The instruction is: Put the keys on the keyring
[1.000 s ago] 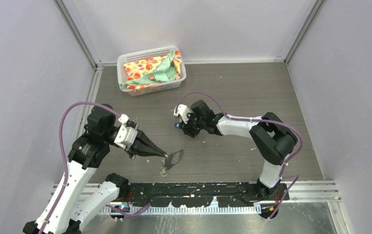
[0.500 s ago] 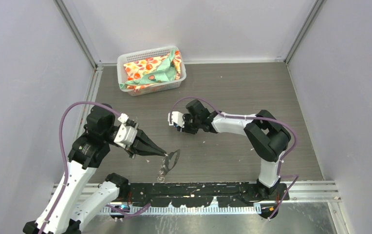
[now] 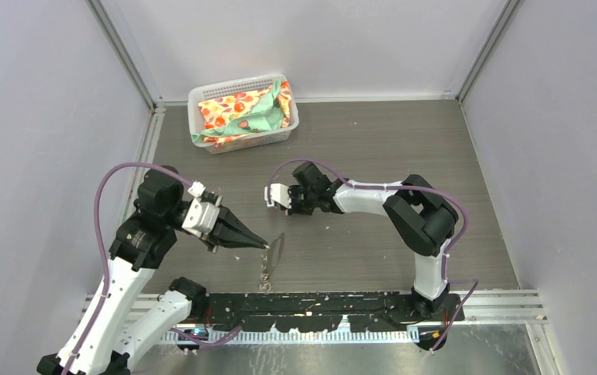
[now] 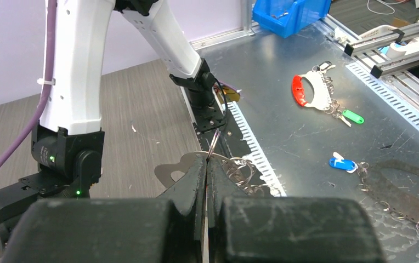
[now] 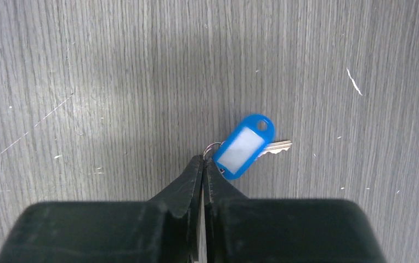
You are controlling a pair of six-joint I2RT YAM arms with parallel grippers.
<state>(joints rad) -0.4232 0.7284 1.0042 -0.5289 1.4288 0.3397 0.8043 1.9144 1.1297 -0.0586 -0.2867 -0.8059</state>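
Grey wood-grain worktop (image 5: 86, 82) carries the blue key (image 5: 244, 146); I see my right jaws pressed together on its small ring. Well apart, near the front edge, my left jaws pinch the keyring (image 4: 171, 170), which dangles

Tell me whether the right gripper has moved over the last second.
Yes. In the top view the right gripper has slid left, ending below the white basket's right end.

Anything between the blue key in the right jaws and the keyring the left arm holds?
Nothing visible does. In the top view only open table lies between the blue key and the keyring.
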